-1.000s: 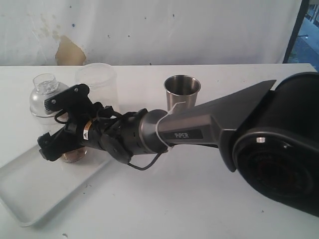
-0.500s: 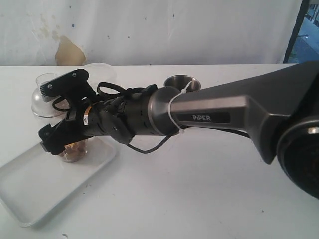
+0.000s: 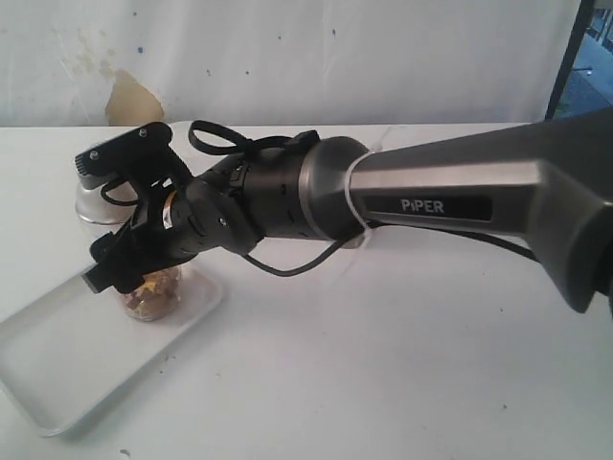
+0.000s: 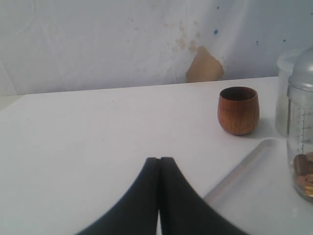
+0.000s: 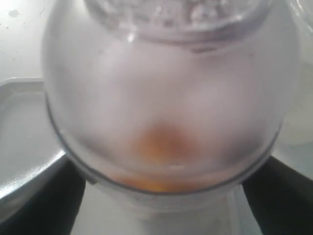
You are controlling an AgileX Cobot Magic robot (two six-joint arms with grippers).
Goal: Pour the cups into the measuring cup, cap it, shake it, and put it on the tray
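Observation:
The capped measuring cup (image 3: 151, 297) stands on the far end of the white tray (image 3: 57, 369), with brown bits in its bottom. My right gripper (image 3: 90, 220) reaches across from the right and is shut on it, one finger on each side. In the right wrist view its clear domed cap (image 5: 166, 98) fills the picture between the dark fingers (image 5: 41, 205). My left gripper (image 4: 160, 159) is shut on nothing, low over the table. The brown wooden cup (image 4: 238, 110) stands upright beyond it, beside the measuring cup (image 4: 303, 156). The steel tumbler is hidden behind the right arm.
A frosted plastic container (image 4: 283, 93) stands just behind the measuring cup. The tray's rim (image 4: 244, 169) runs close to the left gripper. The right arm (image 3: 431, 196) spans the middle of the table. A white wall closes off the back.
The right arm has swung higher and closer across the view, now covering the steel tumbler and frosted container. The gripper has tilted a little; the measuring cup has stayed about where it was on the tray.

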